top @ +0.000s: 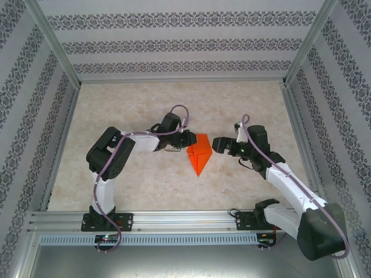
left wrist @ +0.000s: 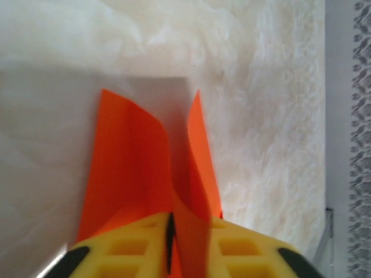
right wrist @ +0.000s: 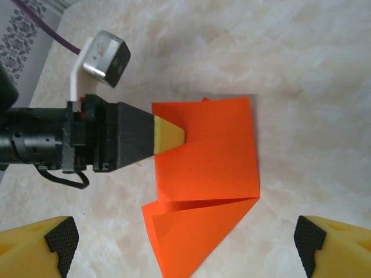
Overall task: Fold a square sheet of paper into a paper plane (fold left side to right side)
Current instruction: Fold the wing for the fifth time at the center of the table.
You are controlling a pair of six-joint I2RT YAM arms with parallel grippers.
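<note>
My left gripper (top: 189, 139) is clamped on the left edge of the folded orange paper (top: 200, 152), mid-bench (top: 145, 179), tip pointing at my bases. My right gripper (top: 217, 144) is just right of it, fingers wide apart.

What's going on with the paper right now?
The left gripper is shut on the left edge of the orange paper, which is creased into a point facing the arm bases. The right gripper is open just right of the paper, apparently not touching it. The left-to-right fold looks not yet done.
</note>
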